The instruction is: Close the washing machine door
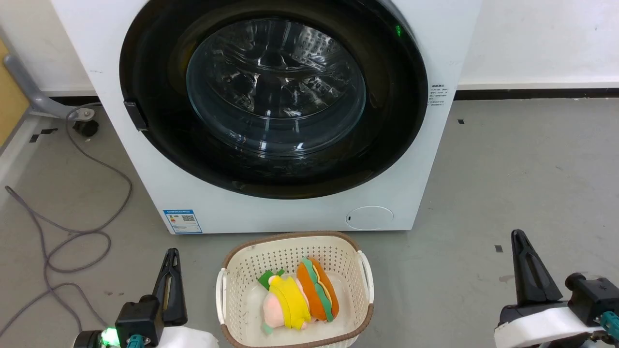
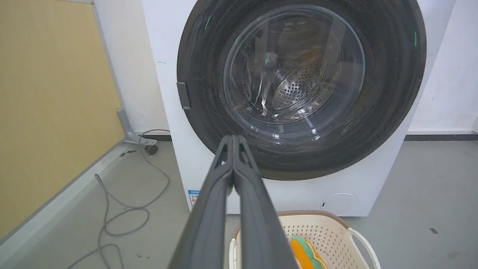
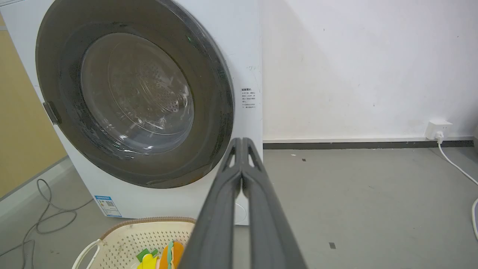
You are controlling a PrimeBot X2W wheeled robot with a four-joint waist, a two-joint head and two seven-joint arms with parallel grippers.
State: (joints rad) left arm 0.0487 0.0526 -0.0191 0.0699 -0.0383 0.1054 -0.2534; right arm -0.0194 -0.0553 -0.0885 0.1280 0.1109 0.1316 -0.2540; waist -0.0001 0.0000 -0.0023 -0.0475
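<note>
The white washing machine (image 1: 300,212) (image 2: 168,86) (image 3: 242,52) stands straight ahead. Its round glossy black washing machine door (image 1: 159,125) (image 2: 201,82) (image 3: 63,67) lies flat against the front, the clear glass window at its centre showing the steel drum behind. A dark latch tab sits on the door's left edge. My left gripper (image 1: 170,253) (image 2: 233,138) is shut and empty at the lower left, well short of the machine. My right gripper (image 1: 518,235) (image 3: 242,140) is shut and empty at the lower right, out past the machine's right side.
A cream laundry basket (image 1: 242,256) (image 2: 336,228) (image 3: 123,233) with plush toys (image 1: 297,297) sits on the floor right before the machine, between my grippers. A grey cable (image 1: 72,237) loops on the floor at left. A wall socket (image 3: 437,129) with a white cord is at far right.
</note>
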